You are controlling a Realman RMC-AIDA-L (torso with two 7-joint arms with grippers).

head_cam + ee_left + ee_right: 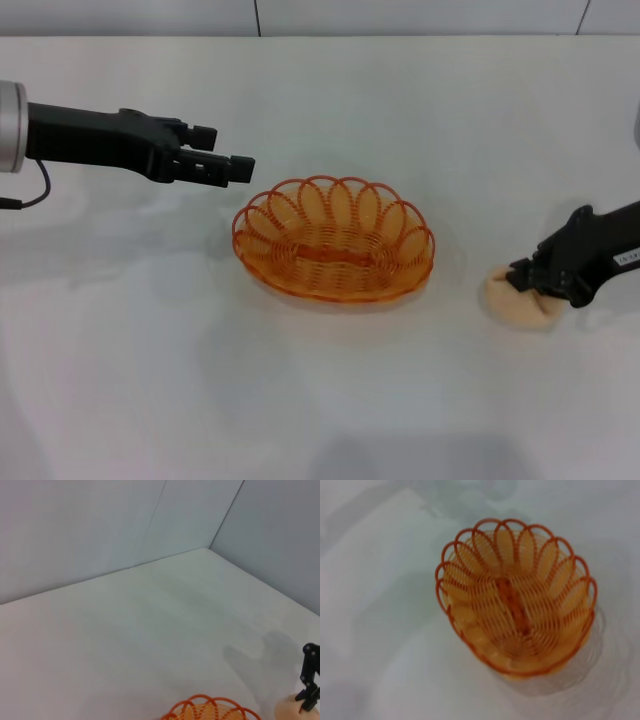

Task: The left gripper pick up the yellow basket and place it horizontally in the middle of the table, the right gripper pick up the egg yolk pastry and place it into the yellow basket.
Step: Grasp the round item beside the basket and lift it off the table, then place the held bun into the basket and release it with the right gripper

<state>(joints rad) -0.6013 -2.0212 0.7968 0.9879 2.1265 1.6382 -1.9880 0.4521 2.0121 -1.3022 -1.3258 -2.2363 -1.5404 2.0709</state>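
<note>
The yellow basket (pixel 335 250) stands upright and empty on the white table (pixel 150 350), near its middle, long side across. It also shows in the left wrist view (pixel 210 711) and the right wrist view (pixel 517 600). My left gripper (pixel 236 166) hovers open and empty just left of the basket's rim, apart from it. My right gripper (pixel 518 280) is down at the right of the table, its fingers closed on the top of the egg yolk pastry (pixel 515 308), which rests on the table. The left wrist view shows that gripper (pixel 307 700) on the pastry (pixel 289 711).
A grey wall (pixel 100 525) runs along the table's far edge, with a corner at the far right. A black cable (pixel 30 195) hangs under the left arm. There is open table between the basket and the pastry.
</note>
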